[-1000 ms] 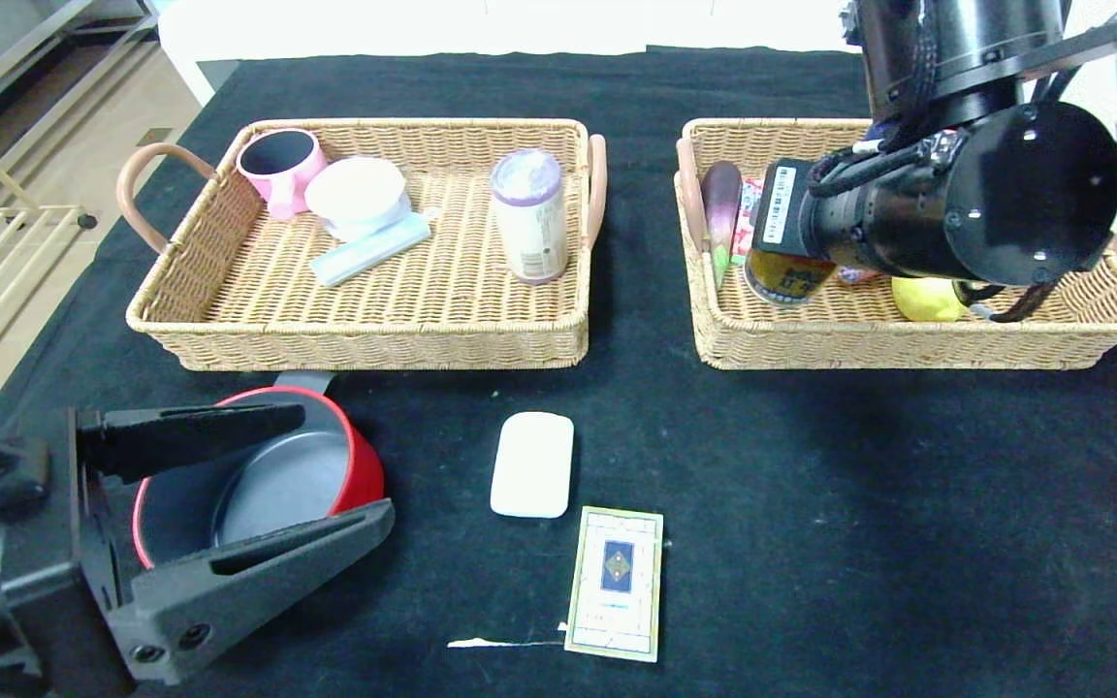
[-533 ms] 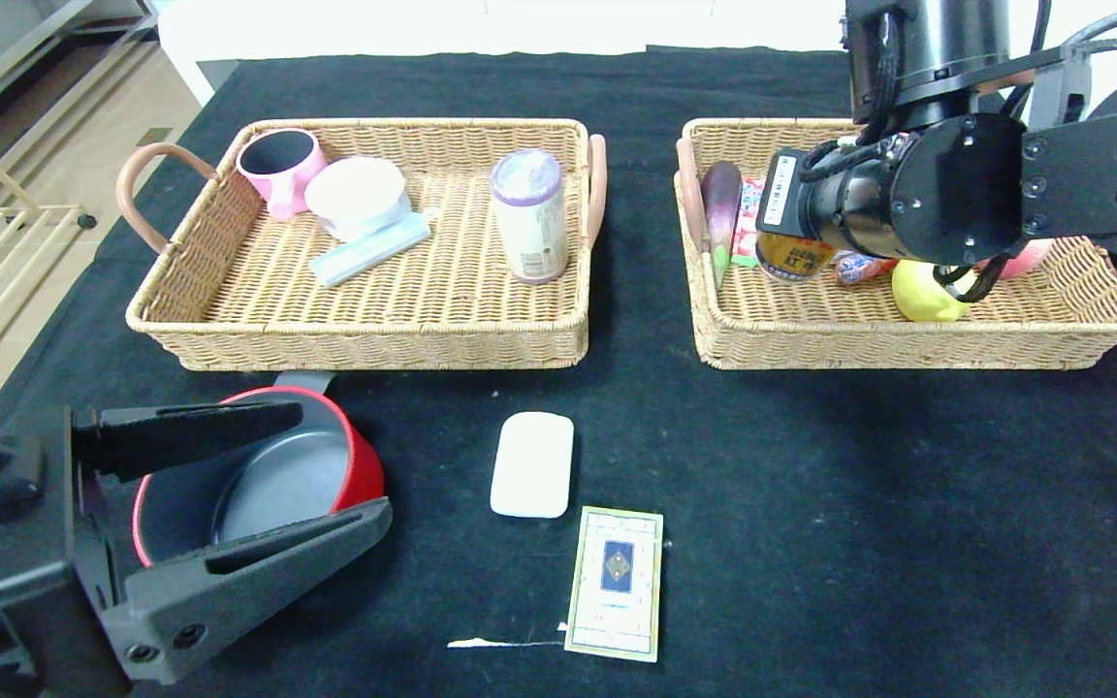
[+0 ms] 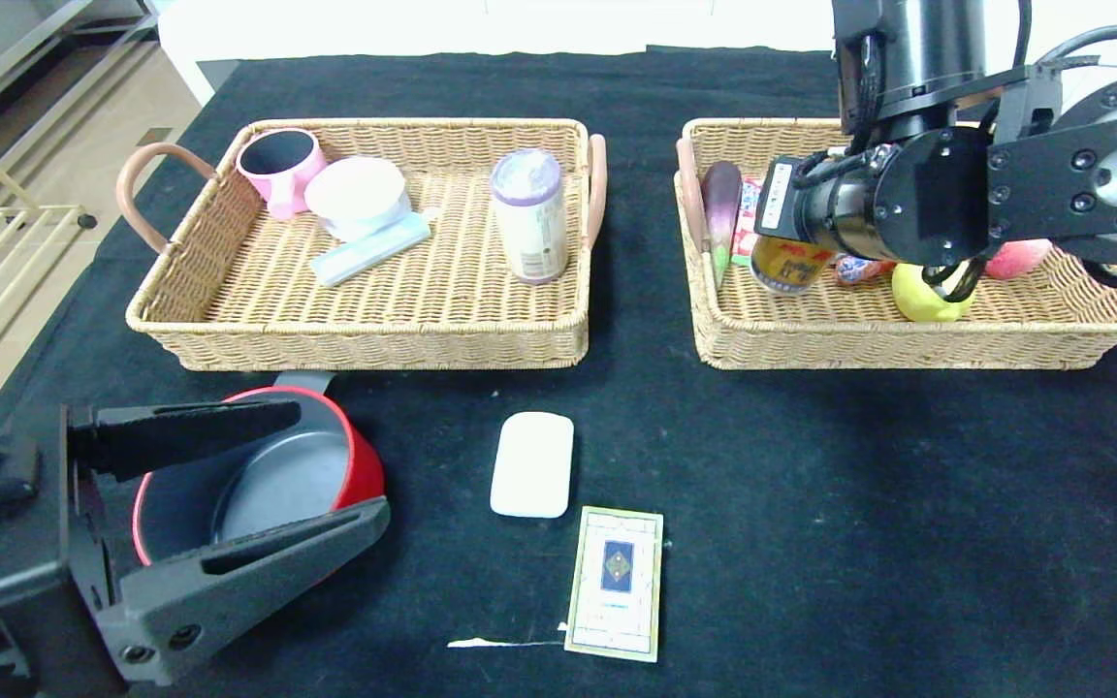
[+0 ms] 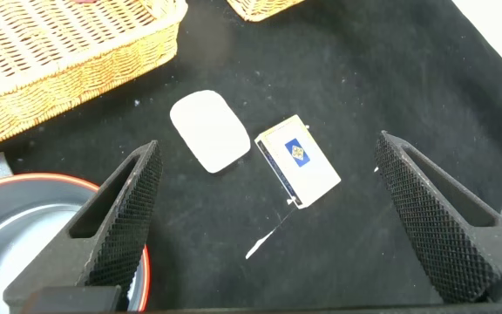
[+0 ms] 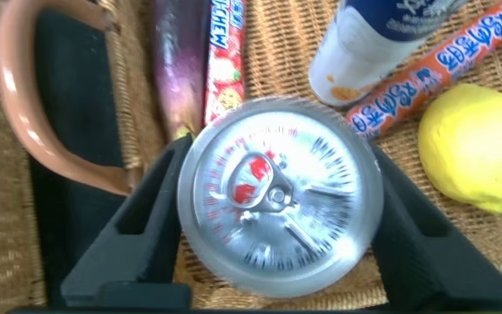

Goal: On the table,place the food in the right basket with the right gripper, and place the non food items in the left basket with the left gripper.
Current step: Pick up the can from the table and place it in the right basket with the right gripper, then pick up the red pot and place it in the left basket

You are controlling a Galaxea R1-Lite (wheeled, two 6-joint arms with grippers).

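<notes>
Over the shallow tan wicker basket on the right (image 3: 917, 339), the right gripper (image 5: 277, 214) has its two black fingers opening on either side of the gold drink can with the silver top (image 3: 788, 266). From the head camera only the can's lower gold body shows under the black arm; the right wrist camera looks straight down on its silver lid and pull tab, with a finger opening away on each side. That same wrist view shows the white-and-blue bottle (image 5: 382, 44) lying in the basket beside an orange candy stick (image 5: 434, 70), a purple eggplant (image 5: 177, 65) and the yellow lemon (image 5: 478, 144), while the head view hides the bottle behind the arm. Down at the near left of the black-clothed table (image 3: 859, 504), the left gripper (image 3: 316, 465) hangs with its fingers spread wide over the red pot with the dark inside (image 3: 268, 475), holding nothing. The left wrist camera shows the white rounded block (image 4: 210, 131) and the cream card box with the blue diamond (image 4: 299, 161) on the cloth between those fingers, just beside each other. The left wicker basket (image 3: 365, 320) holds a pink mug (image 3: 277, 167).
</notes>
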